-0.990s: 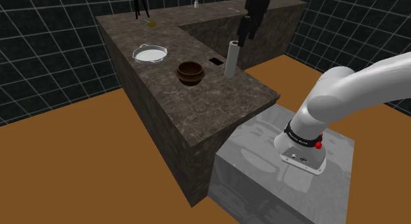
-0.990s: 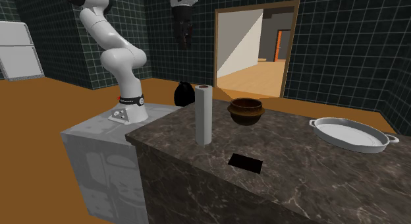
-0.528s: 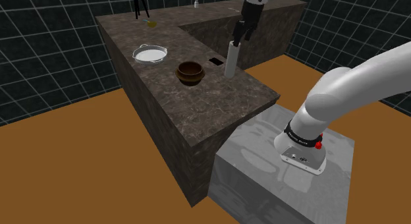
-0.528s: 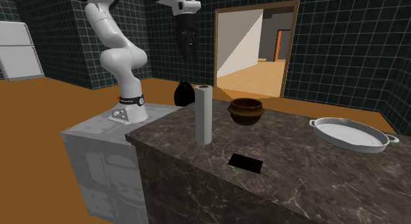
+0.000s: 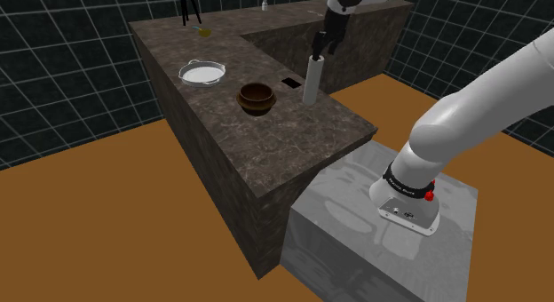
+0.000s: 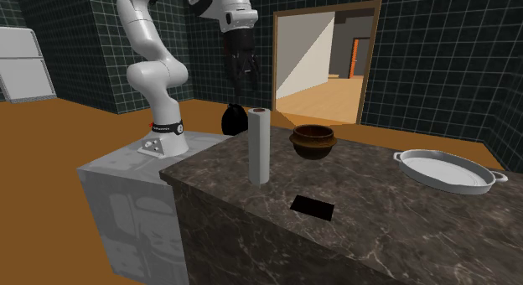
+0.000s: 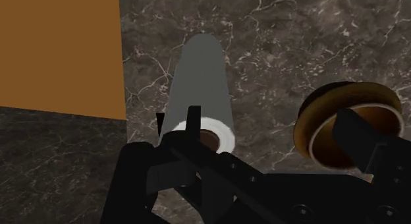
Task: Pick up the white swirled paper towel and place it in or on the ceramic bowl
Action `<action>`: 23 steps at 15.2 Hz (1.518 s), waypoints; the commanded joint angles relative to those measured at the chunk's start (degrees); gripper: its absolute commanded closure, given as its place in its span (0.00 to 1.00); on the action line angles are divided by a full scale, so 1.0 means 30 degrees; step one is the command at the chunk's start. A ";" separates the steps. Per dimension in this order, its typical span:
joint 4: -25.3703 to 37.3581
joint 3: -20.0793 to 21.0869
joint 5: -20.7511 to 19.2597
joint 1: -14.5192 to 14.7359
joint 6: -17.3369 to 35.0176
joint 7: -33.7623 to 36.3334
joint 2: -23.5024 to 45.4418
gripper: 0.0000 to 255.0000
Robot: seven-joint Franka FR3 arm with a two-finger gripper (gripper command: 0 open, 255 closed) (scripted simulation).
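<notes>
Paper towel roll (image 5: 312, 78) (image 6: 259, 146) (image 7: 198, 84), white and plain, is seen standing upright on the dark marbled counter (image 5: 293, 136) (image 6: 394, 233) (image 7: 290, 31), close to the counter's edge at the shoulder view's right. The gripper (image 5: 320, 50) (image 6: 243, 82) (image 7: 276, 134) is held above the roll's top, apart from it and pointed downward. Its fingers are spread and nothing is clasped between them. In the wrist view the roll's top end is lined up behind one finger (image 7: 193, 127) rather than in the gap, and the brown bowl (image 5: 256, 97) (image 6: 313, 142) (image 7: 316, 120) is partly covered by the other finger. The bowl is set near the roll on the counter, not touching it. A flat black object (image 5: 290, 82) (image 6: 313, 207) is laid on the counter near the roll's base. A white two-handled dish (image 5: 202, 73) (image 6: 448, 169) is placed further along, beyond the bowl and well apart from the roll. The grey stand (image 5: 355, 225) (image 6: 126, 178) is set against the counter's end.
</notes>
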 commanded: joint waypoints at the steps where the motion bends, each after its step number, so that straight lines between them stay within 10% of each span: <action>1: 0.0519 -0.0541 0.0092 -0.0257 0.0791 -0.0343 0.0963 0.00; 18: 0.0275 -0.1163 0.0682 -0.0280 0.3571 -0.0933 0.3271 0.00; 19: 0.0275 -0.1163 0.0682 -0.0280 0.3571 -0.0933 0.3271 1.00; 23: 0.0275 -0.1162 0.0681 -0.0280 0.3569 -0.0931 0.3270 1.00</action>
